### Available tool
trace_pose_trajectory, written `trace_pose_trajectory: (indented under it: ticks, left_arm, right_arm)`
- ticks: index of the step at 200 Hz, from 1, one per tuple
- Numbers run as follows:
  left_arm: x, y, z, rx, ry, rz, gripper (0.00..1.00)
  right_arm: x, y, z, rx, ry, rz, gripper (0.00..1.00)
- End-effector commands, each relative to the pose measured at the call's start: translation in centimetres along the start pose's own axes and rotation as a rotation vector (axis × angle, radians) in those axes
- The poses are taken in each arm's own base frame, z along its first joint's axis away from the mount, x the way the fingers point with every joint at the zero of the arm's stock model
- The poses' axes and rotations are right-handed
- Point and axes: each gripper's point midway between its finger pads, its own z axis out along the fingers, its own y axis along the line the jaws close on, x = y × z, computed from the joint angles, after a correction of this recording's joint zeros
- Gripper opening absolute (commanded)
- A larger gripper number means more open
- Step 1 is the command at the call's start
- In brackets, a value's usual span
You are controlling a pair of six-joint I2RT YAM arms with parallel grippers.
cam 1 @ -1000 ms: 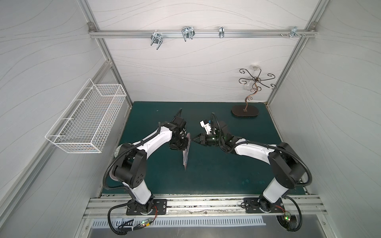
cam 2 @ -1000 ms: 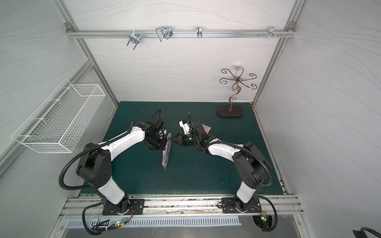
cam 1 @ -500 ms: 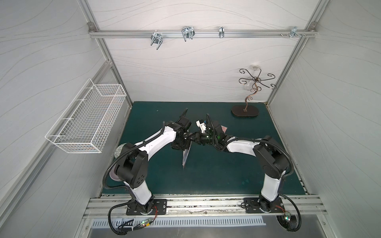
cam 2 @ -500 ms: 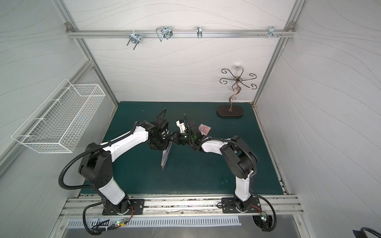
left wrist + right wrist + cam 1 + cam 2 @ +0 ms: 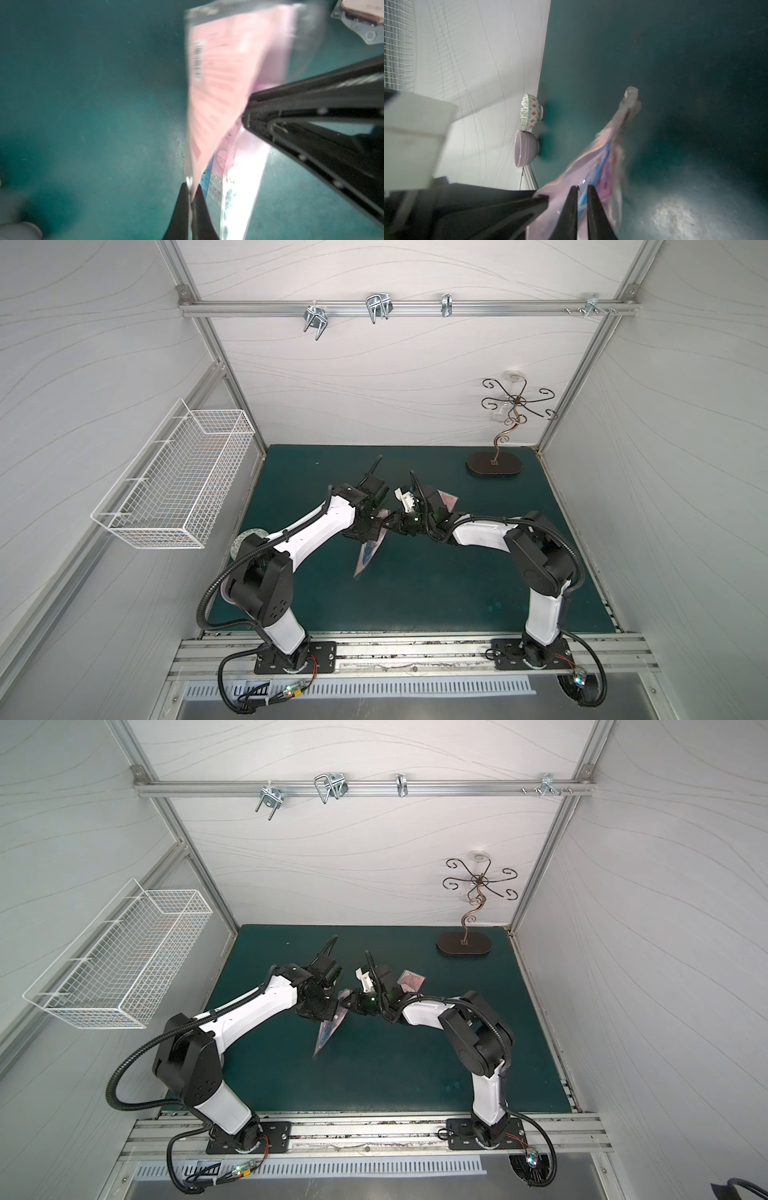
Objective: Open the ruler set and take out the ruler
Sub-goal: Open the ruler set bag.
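Observation:
The ruler set [image 5: 368, 556] [image 5: 328, 1031] is a clear pouch with a pink card inside, hanging above the middle of the green mat. My left gripper [image 5: 190, 185] [image 5: 370, 531] is shut on one top edge of the pouch [image 5: 224, 83]. My right gripper [image 5: 581, 187] [image 5: 349, 1006] comes in from the opposite side, jaws shut on the pouch's film [image 5: 602, 162] at the same top end. Its black fingers [image 5: 270, 116] show in the left wrist view, pressed against the pink card. A blue strip shows through the film; I cannot tell the ruler apart inside.
A second pink packet [image 5: 446, 502] [image 5: 361, 12] lies on the mat behind the right arm. A patterned bowl [image 5: 530, 111] and a lilac bowl [image 5: 526, 148] stand by the left wall. A metal jewellery stand [image 5: 494, 466] is at the back right, a wire basket [image 5: 174, 489] on the left wall.
My right gripper has moved left to the pouch's top and closed on it. The left gripper, still holding the pouch, has shifted slightly right towards it.

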Motion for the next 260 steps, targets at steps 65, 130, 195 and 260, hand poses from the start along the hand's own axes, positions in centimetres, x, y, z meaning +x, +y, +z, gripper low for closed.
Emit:
trace_pose_trajectory:
  ticks: [65,130,195,260]
  left_arm:
    - [-1.5,0.4,-1.7,0.028,-0.198,-0.081,0.0]
    - [-1.2,-0.8,-1.0,0.097,-0.239,-0.099,0.0]
    - [-0.4,-0.4,1.4,0.07,-0.23,-0.129,0.0]
    - [-0.3,-0.7,2.4,0.075,-0.218,-0.119,0.0]
  right_arm:
    - [1.9,-3.7,1.0,0.097,0.038,0.005,0.18]
    - [0.7,-3.9,0.2,0.034,-0.013,0.034,0.2]
    - [-1.6,-1.8,-1.6,-0.096,-0.094,0.008,0.23]
    - [-3.0,-1.6,-1.9,-0.123,-0.144,0.038,0.22]
